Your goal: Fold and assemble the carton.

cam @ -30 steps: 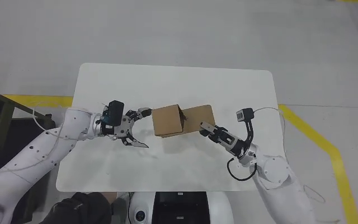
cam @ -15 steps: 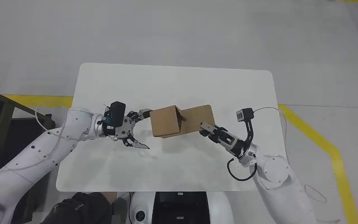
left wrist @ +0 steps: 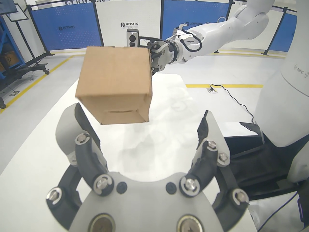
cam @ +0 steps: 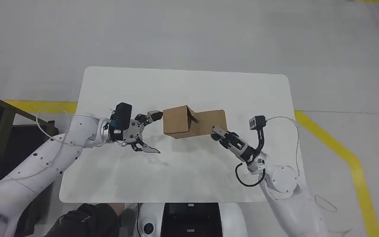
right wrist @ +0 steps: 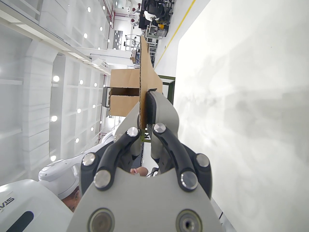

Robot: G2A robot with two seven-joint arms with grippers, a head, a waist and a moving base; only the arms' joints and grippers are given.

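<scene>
My right gripper (cam: 217, 134) is clamped on the carton's (cam: 179, 121) flat outer flap (right wrist: 143, 73), the cardboard edge pinched between both pads. From there the boxed-up part hangs out toward my left side, apparently clear of the white table (cam: 118, 89).

The carton's long axis runs across the table from one arm to the other: flap end at my right gripper, squared end facing my left gripper (cam: 157, 133). That left gripper sits at the squared end, nearer to it than the right, with its jaws spread wide and nothing between them.

In the left wrist view the carton's plain side wall fills the space ahead of the fingers (left wrist: 80, 119), its underside showing an unclosed seam. One fingertip lies just beside the carton's near lower corner, and I cannot tell whether it touches.

My reading is that the next move belongs to the left gripper, which faces the wall head-on and would press or grip that end while the right holds the flap steady. The thin flap could bend under such a push.
</scene>
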